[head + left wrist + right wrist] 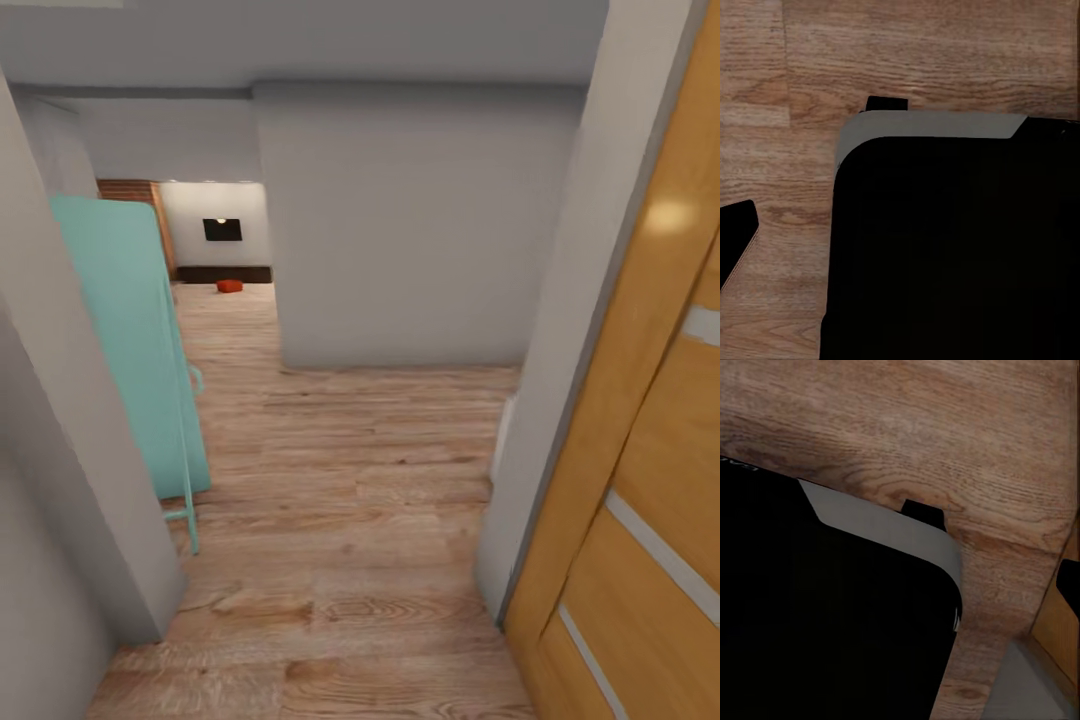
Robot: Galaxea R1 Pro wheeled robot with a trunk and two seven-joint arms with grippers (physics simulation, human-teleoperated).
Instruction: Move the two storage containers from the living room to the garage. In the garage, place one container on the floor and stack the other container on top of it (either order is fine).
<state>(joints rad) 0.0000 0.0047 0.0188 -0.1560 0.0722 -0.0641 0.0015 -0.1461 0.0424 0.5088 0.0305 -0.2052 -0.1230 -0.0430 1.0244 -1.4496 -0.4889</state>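
Hallway planks (330,520) run from the head camera toward a far room, seen through a narrow gap between a grey wall (400,230) and a teal panel (130,340). In that gap, on the far floor, sits one small orange-red container (230,286), just in front of a low dark cabinet (225,273) and below a black TV (222,229). It is too small to make out walls or contents, and whether it is one bin or two cannot be told. A strip of red brick (130,190) shows beside the panel, mostly hidden by it. A wooden door (650,450) is cut off by the right edge, and a grey wall corner (70,480) blocks the near left.

Both wrist views look down on wood flooring, with a large black body edged in grey (945,240) (832,607) covering much of each. A dark tip (735,244) pokes in at the left wrist view's edge, and another (1071,585) at the right wrist view's edge; from so little, whether either gripper is spread or pressed together cannot be told.
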